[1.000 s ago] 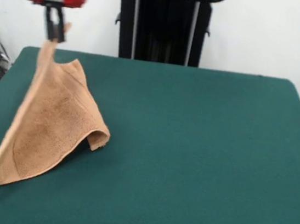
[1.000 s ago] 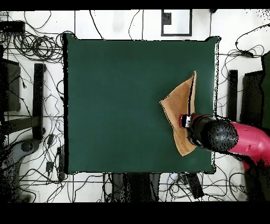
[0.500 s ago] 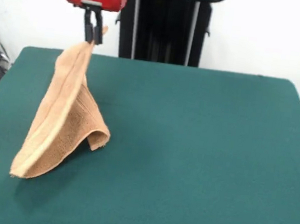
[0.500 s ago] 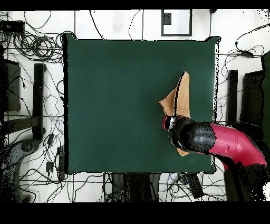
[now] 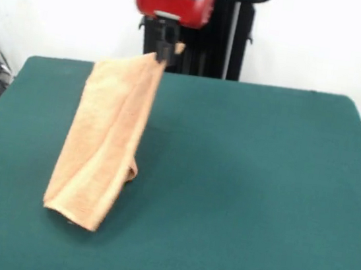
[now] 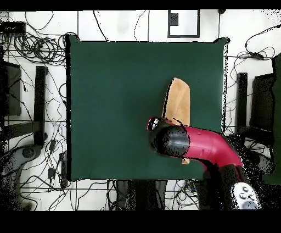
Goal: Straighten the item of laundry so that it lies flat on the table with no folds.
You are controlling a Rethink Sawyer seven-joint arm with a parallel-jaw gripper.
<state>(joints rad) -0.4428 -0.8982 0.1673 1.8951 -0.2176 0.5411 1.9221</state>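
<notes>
End effector (image 5: 163, 51) clamped on towel (image 5: 102, 148) corner; towel hangs doubled below it, lower end resting on tabletop (image 5: 247, 184).

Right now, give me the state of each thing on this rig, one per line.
towel: lifted by one corner, hanging folded lengthwise, lower end resting on the table.
pincer: shut on the towel's top corner, raised above the table's far side.
table: bare green top apart from the towel's lower end.
</notes>
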